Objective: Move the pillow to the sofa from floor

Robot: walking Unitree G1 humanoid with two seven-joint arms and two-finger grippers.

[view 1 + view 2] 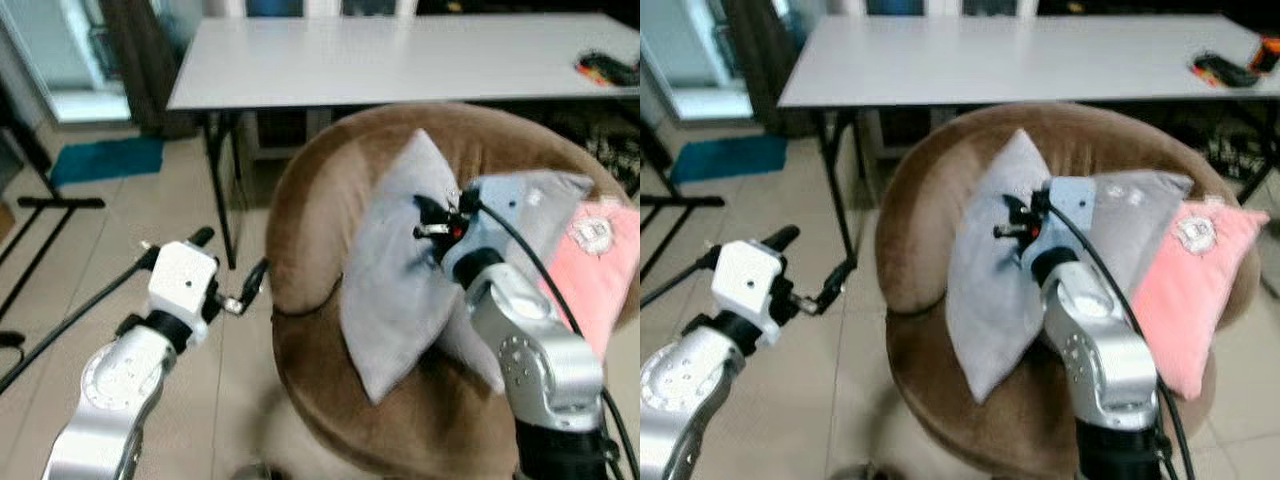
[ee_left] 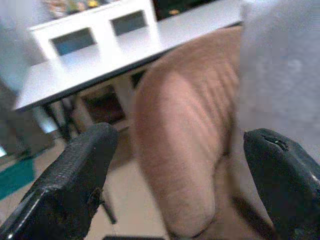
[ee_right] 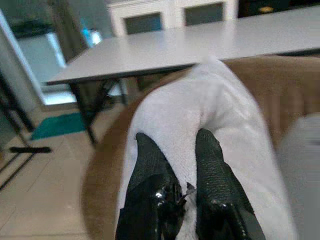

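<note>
pillow: a grey pillow (image 1: 400, 270) stands tilted on the seat of a round brown sofa chair (image 1: 300, 220), leaning on its backrest beside a pink cushion (image 1: 600, 265).
right gripper (image 3: 182, 165): fingers pinched on a fold of the pillow's face.
left gripper (image 1: 235, 280): fingers spread wide, holding nothing, just beside the chair's outer edge.
progress: the pillow looks off the floor and on the seat; releasing it seems to be what is left.
behind: a white table (image 1: 400, 60).
</note>
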